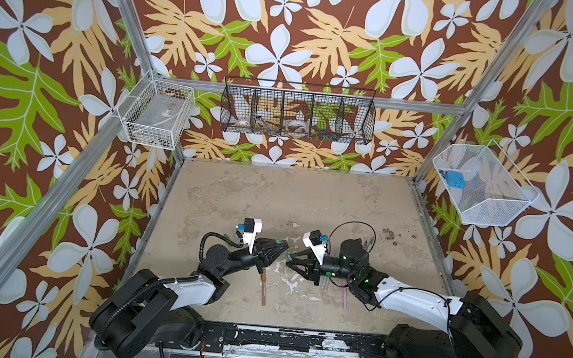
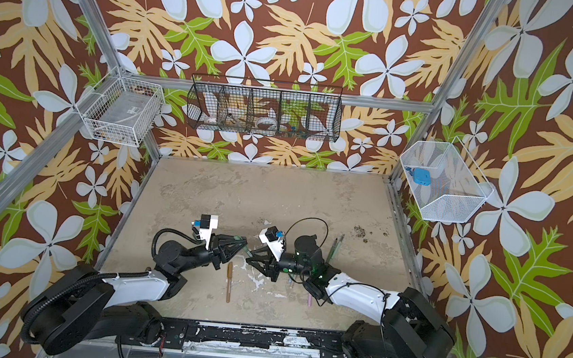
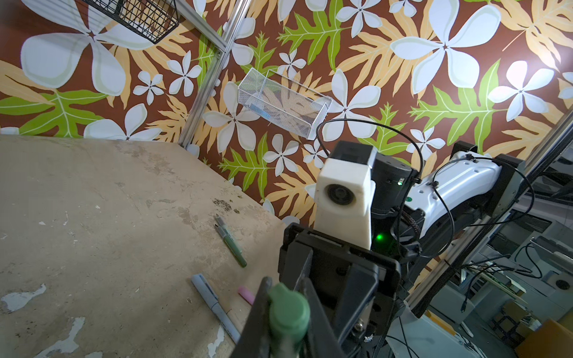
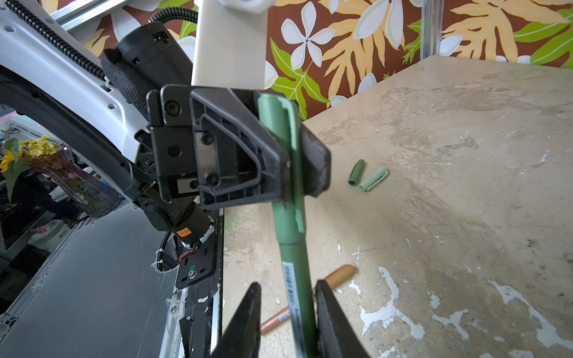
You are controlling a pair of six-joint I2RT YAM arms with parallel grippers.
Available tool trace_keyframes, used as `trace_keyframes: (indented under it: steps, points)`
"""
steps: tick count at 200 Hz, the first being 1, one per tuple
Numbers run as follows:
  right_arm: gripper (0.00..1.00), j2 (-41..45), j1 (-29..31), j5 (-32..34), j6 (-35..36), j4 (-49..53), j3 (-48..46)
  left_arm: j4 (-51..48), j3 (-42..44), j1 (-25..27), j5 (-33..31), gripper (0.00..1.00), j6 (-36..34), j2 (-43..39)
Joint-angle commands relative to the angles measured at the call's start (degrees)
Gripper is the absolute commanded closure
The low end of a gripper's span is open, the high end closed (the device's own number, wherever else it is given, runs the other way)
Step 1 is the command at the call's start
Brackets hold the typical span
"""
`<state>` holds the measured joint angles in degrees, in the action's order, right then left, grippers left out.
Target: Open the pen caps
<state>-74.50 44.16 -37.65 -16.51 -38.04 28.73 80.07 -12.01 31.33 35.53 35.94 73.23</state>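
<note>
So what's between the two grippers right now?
One green pen bridges them in the right wrist view: the left gripper is shut on its cap, and the body passes between the open jaws of the right gripper.

This is a robot-lab test cell rather than a lived-in room. An aluminium frame boxes in a worn, paint-flecked desk, and printed floral wallpaper covers the walls at 9, 12 and 3 o'clock. Wire baskets hang on those walls: a white basket at 10 o'clock, a black divided basket at 12, and a white mesh basket at 2. The left arm and right arm are mounted on a black rail at 6 o'clock. Past the frame, the wrist views show loose cables and a vase of yellow flowers.
</note>
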Motion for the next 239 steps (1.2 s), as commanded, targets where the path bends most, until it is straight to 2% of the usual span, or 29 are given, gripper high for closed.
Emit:
trace_keyframes:
  steps: [1,107,129,140,180,209,239]
  points:
    - [0.72,-0.19,0.03,-1.26,-0.71,-3.61,-0.13,3.29,-0.47,0.22,1.34,1.00,0.44,0.11]
    - [1.00,-1.44,0.10,-1.61,-1.11,-3.72,0.44,3.25,-0.80,0.30,1.55,1.00,0.62,0.81]
    - [1.00,-0.69,0.44,0.82,-0.44,-2.32,0.37,3.16,-0.82,0.31,0.33,1.00,1.43,0.89]
    - [1.00,0.32,1.21,3.48,0.96,-0.67,0.42,2.71,-0.74,0.31,-0.50,1.00,1.68,0.67]
    - [1.00,4.15,7.42,25.03,6.89,6.11,0.85,-4.41,-0.57,0.25,-6.51,1.00,-0.10,-2.90]
    - [1.00,6.00,9.64,34.77,8.25,7.24,0.60,-9.34,-0.46,0.28,-10.88,1.00,-1.14,-6.08]
    - [1.00,5.99,11.37,43.53,9.36,10.99,2.11,-8.67,0.12,0.31,-11.40,1.00,-0.59,-6.87]
